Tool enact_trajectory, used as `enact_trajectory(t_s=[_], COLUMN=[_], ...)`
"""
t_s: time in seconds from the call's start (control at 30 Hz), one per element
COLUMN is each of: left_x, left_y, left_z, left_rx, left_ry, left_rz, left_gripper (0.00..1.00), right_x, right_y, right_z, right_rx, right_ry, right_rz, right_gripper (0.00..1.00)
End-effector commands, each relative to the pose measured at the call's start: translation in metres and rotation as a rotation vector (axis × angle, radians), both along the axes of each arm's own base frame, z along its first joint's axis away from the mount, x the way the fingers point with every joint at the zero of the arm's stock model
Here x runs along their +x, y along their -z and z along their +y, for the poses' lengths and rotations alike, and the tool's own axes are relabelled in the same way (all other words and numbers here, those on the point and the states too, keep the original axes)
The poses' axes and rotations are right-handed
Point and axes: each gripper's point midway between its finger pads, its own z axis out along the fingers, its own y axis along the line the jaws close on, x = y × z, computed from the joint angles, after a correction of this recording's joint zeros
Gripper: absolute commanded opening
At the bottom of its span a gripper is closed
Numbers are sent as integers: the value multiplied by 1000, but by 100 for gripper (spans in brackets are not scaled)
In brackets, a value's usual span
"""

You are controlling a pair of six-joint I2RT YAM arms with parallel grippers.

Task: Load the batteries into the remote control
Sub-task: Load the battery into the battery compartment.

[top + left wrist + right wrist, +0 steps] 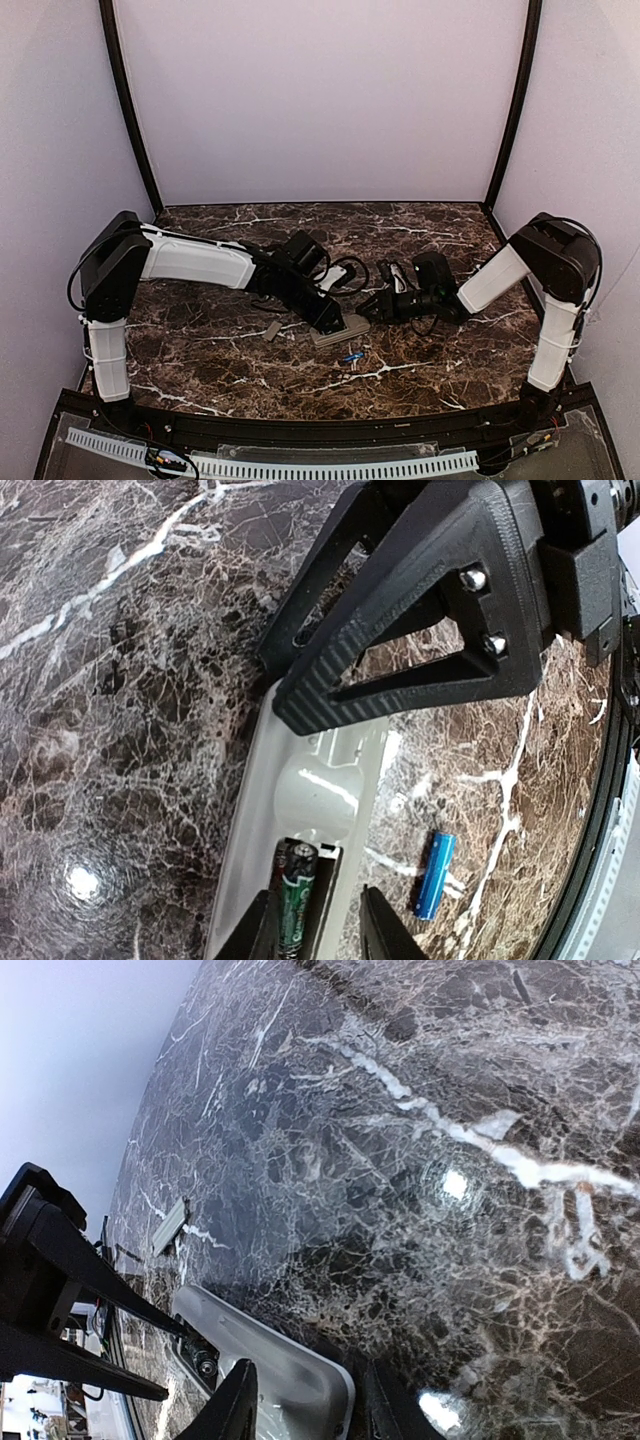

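The left gripper hangs over the remote control with its fingers slightly parted, clasping nothing. Between them a battery, labelled dark green and black, lies in the recess of the grey back; the left wrist view shows this best. The right gripper pinches the remote's other end, its ribbed black triangular fingers lying across the rounded pale plastic. The remote lies face down at the middle of the table. A second battery – a slim blue cylinder – lies loose just beside it, toward the near edge. The right wrist view adds a flat grey cover, apart toward the left edge – out of the left wrist's sight. The tabletop is glossy dark marble with white veins.
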Motion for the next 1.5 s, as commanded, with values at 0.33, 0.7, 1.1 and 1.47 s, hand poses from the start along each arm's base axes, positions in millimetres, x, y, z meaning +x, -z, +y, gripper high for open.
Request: enact_trajectory(t_s=[0.33,0.7,1.1,1.47], left_x=[9,14,3,-1], left_y=[-25,-19,-7,-2], left_z=[-8,-16,-7,-2], left_rx=[-23,-16,15,22], left_ry=[24,36,49,46], left_rz=[-58,-54,-12,-4], left_gripper=[26,21,19,16], right_x=[-24,-30,-31,-31], right_y=[7,13,18,18], right_z=[-7,-1,-1,0], right_rx=[-30,-39,-51,-50], right_ry=[-46,-68,-72,-71], right_rz=[53,73,77,75], right_gripper=[38,38,38,38])
